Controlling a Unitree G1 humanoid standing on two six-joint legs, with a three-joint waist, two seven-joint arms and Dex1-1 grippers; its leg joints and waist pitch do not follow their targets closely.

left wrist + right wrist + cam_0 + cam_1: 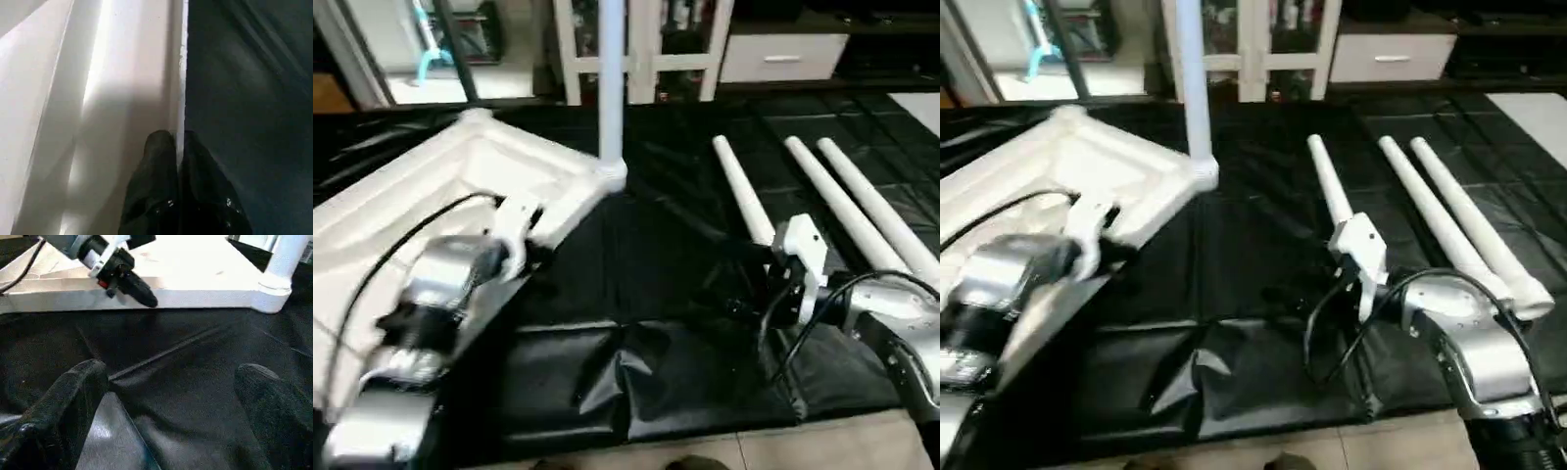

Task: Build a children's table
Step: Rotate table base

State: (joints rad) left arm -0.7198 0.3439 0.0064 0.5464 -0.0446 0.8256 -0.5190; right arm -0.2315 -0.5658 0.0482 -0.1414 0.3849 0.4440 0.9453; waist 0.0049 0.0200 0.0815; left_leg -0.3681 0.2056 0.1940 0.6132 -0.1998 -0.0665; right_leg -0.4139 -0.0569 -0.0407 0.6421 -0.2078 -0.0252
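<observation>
Silver forearms frame the black mat (pixel 636 294). Left gripper (pixel 180 147) pinches the thin side rim of the white table top (pixel 440 186), one finger on each face of the wall. One leg (pixel 612 88) stands upright in the corner socket beyond those fingers. Right gripper (pixel 171 391) hangs spread wide and empty over the mat, three loose legs (pixel 822 196) lying just beside it.

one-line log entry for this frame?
left gripper: shut on table top edge | right gripper: open over black mat | legs: one socketed, three loose
</observation>
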